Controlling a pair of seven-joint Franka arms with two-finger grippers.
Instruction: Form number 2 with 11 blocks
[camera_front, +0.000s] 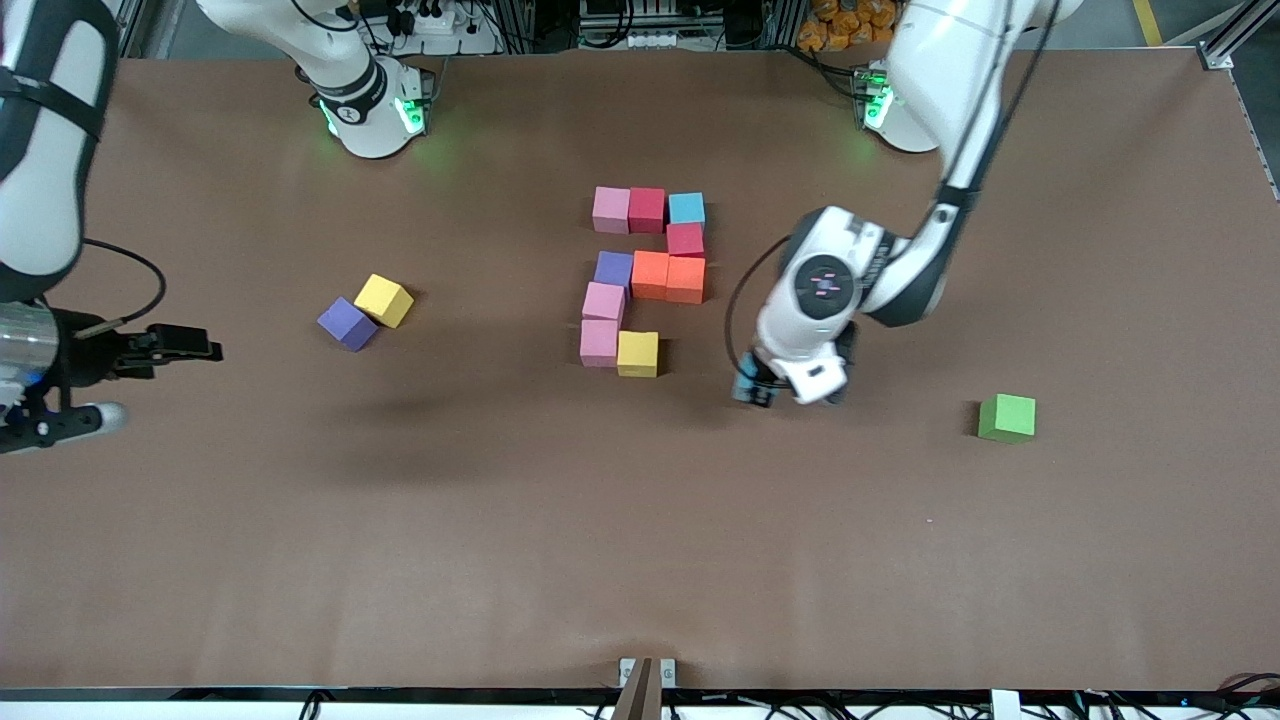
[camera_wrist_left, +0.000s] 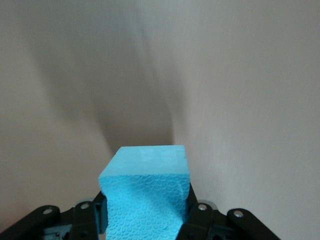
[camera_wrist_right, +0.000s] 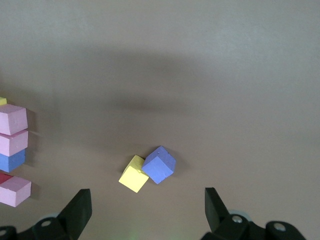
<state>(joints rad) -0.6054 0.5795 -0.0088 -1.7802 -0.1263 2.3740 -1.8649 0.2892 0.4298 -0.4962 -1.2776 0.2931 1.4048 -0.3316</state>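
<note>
My left end effector (camera_front: 757, 388) was clamped on a light blue block (camera_wrist_left: 146, 192), its fingers pinching two opposite faces so the flat bottom hung free to be set down square. It hung low over bare desk (camera_front: 640, 560), just toward the left arm's end from the yellow block (camera_front: 638, 353) that ends the figure's nearest row. I judged that spot to be the reason for the carry: the row nearest the front camera held only a pink block (camera_front: 599, 342) and that yellow one, so one place stood empty beside the yellow.

The unfinished number 2 (camera_front: 648, 280) lay mid-desk with ten blocks down: pink, red and light blue in the farthest row, a red one under the blue, then purple and two orange, then a pink one.

My right end effector (camera_wrist_right: 145, 210) waited with jaws wide at the right arm's end of the desk, over a spare yellow block (camera_front: 383, 300) touching a spare purple block (camera_front: 347, 323). A green block (camera_front: 1006, 417) sat alone toward the left arm's end.
</note>
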